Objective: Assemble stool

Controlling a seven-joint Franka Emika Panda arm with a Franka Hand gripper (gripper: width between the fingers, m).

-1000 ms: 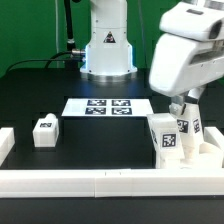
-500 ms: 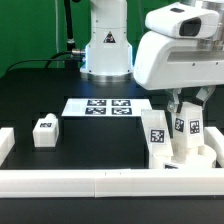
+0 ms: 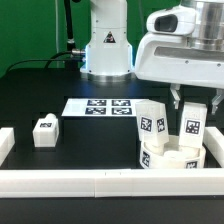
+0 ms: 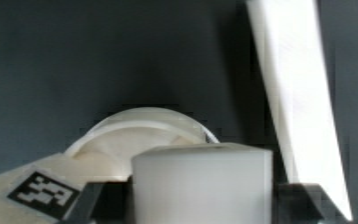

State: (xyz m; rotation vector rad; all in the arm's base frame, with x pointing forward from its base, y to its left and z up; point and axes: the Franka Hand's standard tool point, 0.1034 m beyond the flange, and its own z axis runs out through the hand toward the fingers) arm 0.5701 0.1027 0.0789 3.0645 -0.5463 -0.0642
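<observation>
- Gripper [image 3: 193, 106] is further toward the exterior view's right than a second ago. The white wrist housing now fills the upper right of the frame.
- Held leg [image 3: 192, 126] is upright between the fingers, tag facing the camera. In the wrist view the same white block [image 4: 208, 185] fills the gap between the two dark fingers [image 4: 101, 202], so the grip is closed on it.
- Seat [image 3: 170, 158] lies at lower right, just behind the front border bar [image 3: 90, 181]. More of its round rim shows than half a second ago.
- Second leg [image 3: 150, 123] stands at the seat's left side, slightly tilted, a little higher and further left than before.
- Loose leg [image 3: 45, 131] at mid left and the marker board [image 3: 100, 106] at centre are unchanged.
- The held leg's top shows below the wrist housing. Its lower end meets the seat, but I cannot tell whether it is seated in it.
- Wrist view is blurred: the seat's curve [image 4: 149, 135] shows behind the block.
- Room: bare black table [image 3: 95, 140] lies between the loose leg and the seat. The seat is tight against the front bar.
</observation>
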